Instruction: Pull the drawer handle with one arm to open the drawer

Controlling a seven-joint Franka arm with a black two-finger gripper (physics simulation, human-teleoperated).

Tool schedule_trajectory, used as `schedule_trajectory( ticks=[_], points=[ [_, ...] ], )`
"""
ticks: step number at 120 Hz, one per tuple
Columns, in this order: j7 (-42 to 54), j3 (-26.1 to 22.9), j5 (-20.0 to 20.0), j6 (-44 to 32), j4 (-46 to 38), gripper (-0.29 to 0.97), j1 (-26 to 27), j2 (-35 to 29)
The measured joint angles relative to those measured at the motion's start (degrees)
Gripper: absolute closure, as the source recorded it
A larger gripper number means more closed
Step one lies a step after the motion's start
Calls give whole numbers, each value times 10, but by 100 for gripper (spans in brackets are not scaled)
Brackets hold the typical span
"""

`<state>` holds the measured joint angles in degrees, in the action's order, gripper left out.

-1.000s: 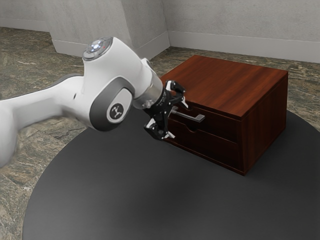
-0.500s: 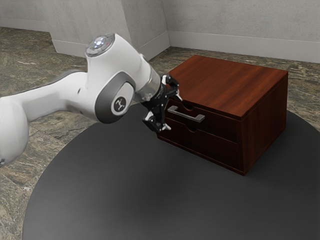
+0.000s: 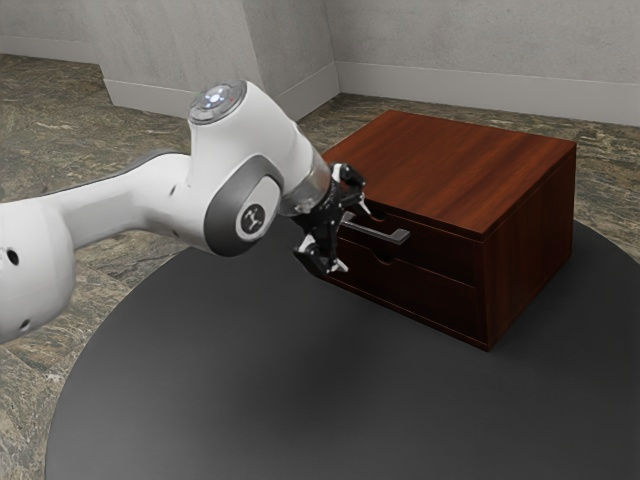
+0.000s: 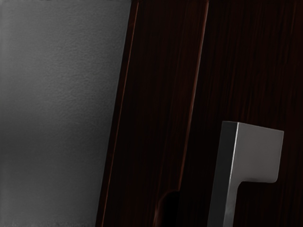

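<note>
Since the arm [image 3: 130, 210] has swung forward again after a short retreat, your hand [image 3: 340, 225] is once more at the near end of the drawer handle [image 3: 380, 232], about where it was one second ago. The cabinet [image 3: 450, 160] in front of the hand has not moved. Its upper drawer [image 3: 440, 255] looks closed as before, flush with the front below it. So, in my judgement, no pulling has happened yet, and the last moment went into correcting the approach.

The hand is spread. Its two fingers [image 3: 352, 188] stand apart, one above the end of the handle and one below it, and I do not see them press on the bar. In the wrist view the drawer handle [image 4: 251, 161] is very close to the hand but a little off its middle, so you may need a small shift before you close.

Behind the hand are grey walls [image 3: 450, 40] and a marbled stone floor [image 3: 60, 120]. Under the hand lies the round, dark, matt table [image 3: 250, 400].
</note>
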<state>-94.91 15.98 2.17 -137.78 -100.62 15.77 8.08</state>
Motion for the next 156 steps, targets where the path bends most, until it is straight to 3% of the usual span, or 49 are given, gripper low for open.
schedule_trajectory(
  ticks=[35,52,72,88,156],
  points=[
    [-4,4,0,0,-20,7,16,-7],
    [-5,5,0,-1,-33,24,17,-16],
    [-14,6,-11,9,-38,55,20,-33],
    [-26,8,-22,21,-56,68,26,-58],
    [-54,6,-30,28,-151,79,25,-149]
  ],
)
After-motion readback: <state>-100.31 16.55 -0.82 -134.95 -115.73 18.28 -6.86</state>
